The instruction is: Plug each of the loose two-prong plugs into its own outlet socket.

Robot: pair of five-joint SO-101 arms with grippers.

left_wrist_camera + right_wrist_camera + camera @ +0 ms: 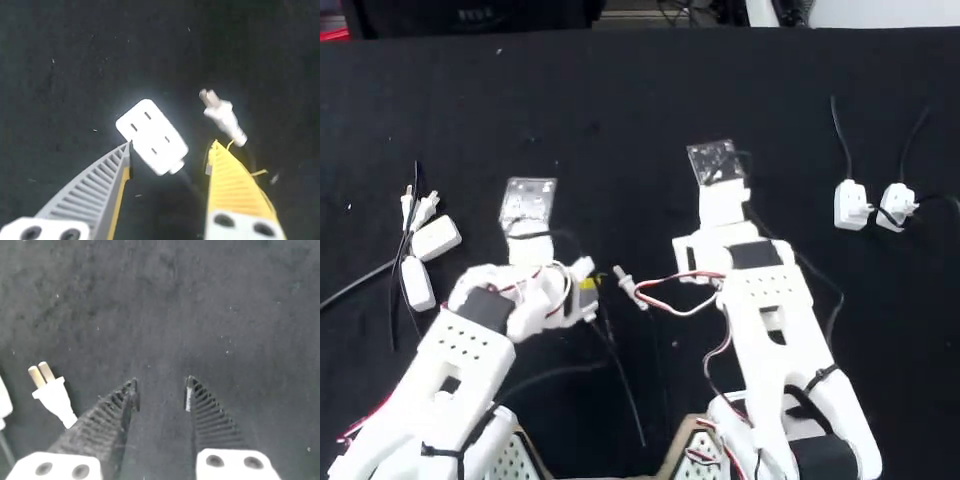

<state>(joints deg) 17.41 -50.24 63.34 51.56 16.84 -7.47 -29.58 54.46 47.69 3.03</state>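
I'm seeing the left gripper (171, 145) sitting with fingers spread. The outlet socket (151, 136) is lying between them, below the grey finger (102, 180) and clear of the yellow finger (232, 185). The loose plug (223, 116) is lying just past the yellow one, unplugged. The right gripper (160, 390) is hanging spread over the black cloth (210, 300), with a two-prong plug (52, 392) lying beside it.

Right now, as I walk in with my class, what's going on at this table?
Two robot arms face a plug-and-socket job. The left gripper is open, with a white outlet socket lying at its fingertips and a loose two-prong plug just beside it. The right gripper is open over the bare black table. Neither holds anything yet.
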